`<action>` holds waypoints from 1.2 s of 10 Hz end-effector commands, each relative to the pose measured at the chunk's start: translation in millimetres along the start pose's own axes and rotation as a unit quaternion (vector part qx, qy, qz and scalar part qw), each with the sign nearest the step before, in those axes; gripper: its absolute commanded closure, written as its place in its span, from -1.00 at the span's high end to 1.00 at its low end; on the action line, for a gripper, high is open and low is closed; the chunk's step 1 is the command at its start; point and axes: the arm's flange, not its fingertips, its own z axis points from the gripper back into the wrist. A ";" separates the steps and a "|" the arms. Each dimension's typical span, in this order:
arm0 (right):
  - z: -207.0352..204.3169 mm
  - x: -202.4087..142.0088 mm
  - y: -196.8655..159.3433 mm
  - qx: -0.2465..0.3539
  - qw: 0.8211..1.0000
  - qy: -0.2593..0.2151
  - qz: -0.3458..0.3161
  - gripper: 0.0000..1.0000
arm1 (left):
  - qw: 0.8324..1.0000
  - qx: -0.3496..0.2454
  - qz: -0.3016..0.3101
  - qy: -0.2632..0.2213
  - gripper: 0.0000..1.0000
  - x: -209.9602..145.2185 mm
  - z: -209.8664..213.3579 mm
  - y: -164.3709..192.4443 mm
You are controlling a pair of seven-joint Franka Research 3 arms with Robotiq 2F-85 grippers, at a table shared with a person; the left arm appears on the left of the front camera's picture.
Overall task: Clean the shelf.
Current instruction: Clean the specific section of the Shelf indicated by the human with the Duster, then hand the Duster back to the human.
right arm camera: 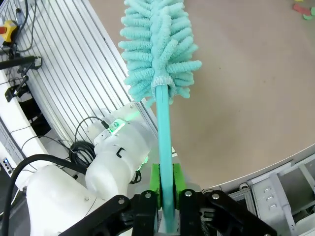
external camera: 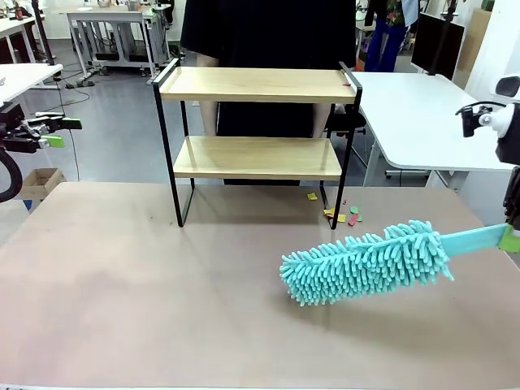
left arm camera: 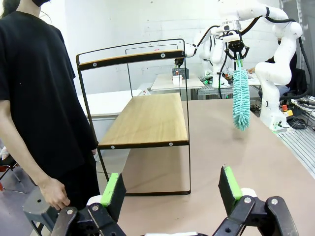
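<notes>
The shelf [external camera: 258,84] stands at the table's far middle, two light wooden boards in a black frame. A small red scrap [external camera: 347,81] lies on its top board at the right end. A fluffy teal duster [external camera: 366,264] hovers low over the table to the front right of the shelf, its handle running to my right gripper [external camera: 510,236], which is shut on it. In the right wrist view the green pads [right arm camera: 155,184] clamp the duster handle [right arm camera: 165,142]. My left gripper [external camera: 61,132] hangs open off the table's left side, and its wrist view [left arm camera: 172,189] looks at the shelf [left arm camera: 147,120] end-on.
Coloured paper scraps [external camera: 341,214] lie on the brown table by the shelf's right front leg. A person in black [external camera: 260,32] stands right behind the shelf, one hand [left arm camera: 54,194] low. A white table [external camera: 422,114] is at the far right.
</notes>
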 end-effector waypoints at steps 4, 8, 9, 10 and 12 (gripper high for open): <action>3.4 -1.3 1.7 -0.001 1.000 0.000 0.003 -0.74 | 1.000 -0.001 -0.005 0.001 1.00 2.8 -0.3 -1.0; 3.4 -1.3 1.7 -0.001 1.000 0.000 0.003 -0.74 | 1.000 -0.001 -0.005 0.001 1.00 2.8 -0.3 -1.0; 0.2 0.0 0.1 0.000 1.000 0.000 0.000 -0.74 | 1.000 -0.001 -0.005 0.001 1.00 2.8 -0.3 -1.0; 8.1 12.4 -24.2 0.008 0.999 -0.051 0.000 -0.74 | 1.000 0.000 0.000 0.000 1.00 0.0 0.0 0.0; 11.7 17.4 -52.2 0.036 0.994 -0.095 0.030 -0.74 | 1.000 -0.003 0.002 -0.024 1.00 15.6 -34.8 -39.4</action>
